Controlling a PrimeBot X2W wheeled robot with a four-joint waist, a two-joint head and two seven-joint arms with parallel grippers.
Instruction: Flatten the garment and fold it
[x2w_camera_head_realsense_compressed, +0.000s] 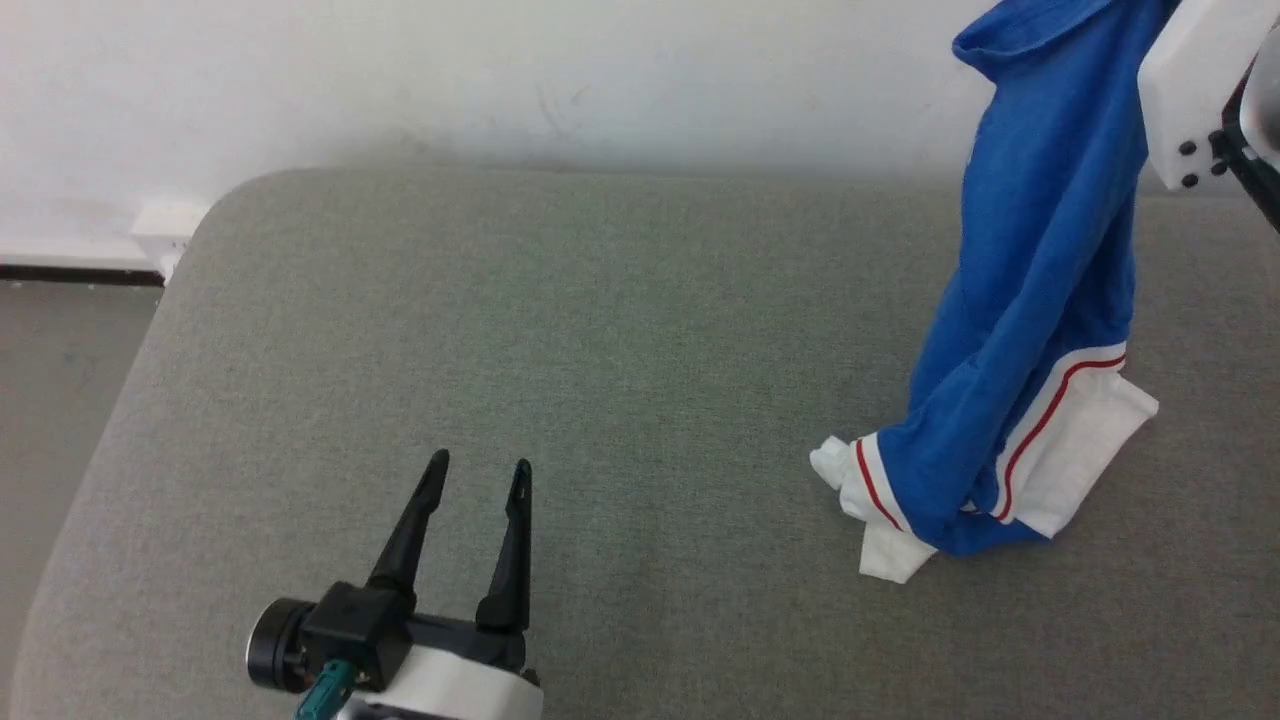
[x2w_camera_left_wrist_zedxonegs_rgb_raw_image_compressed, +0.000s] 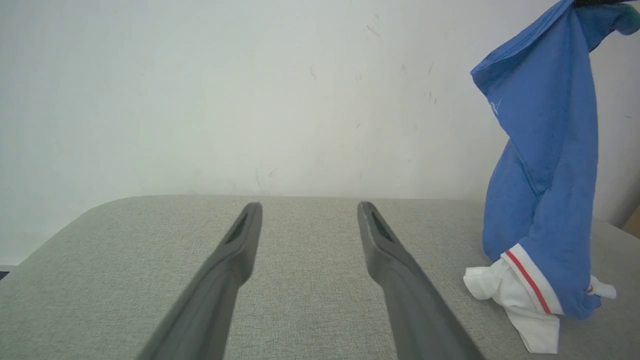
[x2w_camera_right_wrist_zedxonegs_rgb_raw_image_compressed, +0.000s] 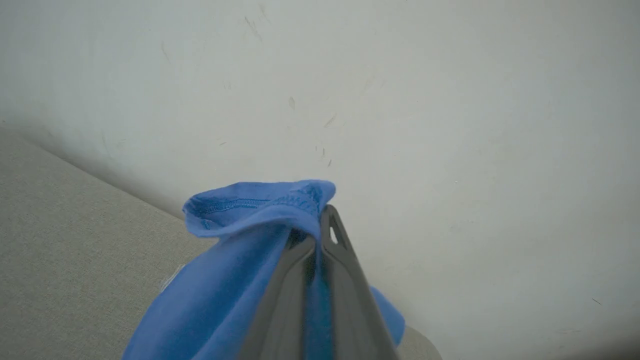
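The garment (x2w_camera_head_realsense_compressed: 1040, 300) hangs as a long blue column at the right of the grey table (x2w_camera_head_realsense_compressed: 600, 400), its white sleeves with red trim crumpled on the surface. My right gripper (x2w_camera_right_wrist_zedxonegs_rgb_raw_image_compressed: 317, 225) is shut on the garment's (x2w_camera_right_wrist_zedxonegs_rgb_raw_image_compressed: 240, 260) blue hem, holding it up high; in the head view a white part of the right arm (x2w_camera_head_realsense_compressed: 1200, 90) is beside the cloth's top. My left gripper (x2w_camera_head_realsense_compressed: 478, 470) stands open low over the table's front left, far from the garment (x2w_camera_left_wrist_zedxonegs_rgb_raw_image_compressed: 545, 200), nothing between its fingers (x2w_camera_left_wrist_zedxonegs_rgb_raw_image_compressed: 240, 240). A small white print shows on the blue cloth.
A white wall (x2w_camera_head_realsense_compressed: 500, 70) runs behind the table. The table's rounded left corner (x2w_camera_head_realsense_compressed: 210, 210) drops to a grey floor (x2w_camera_head_realsense_compressed: 50, 380) with a pale wall socket (x2w_camera_head_realsense_compressed: 165, 225) near it.
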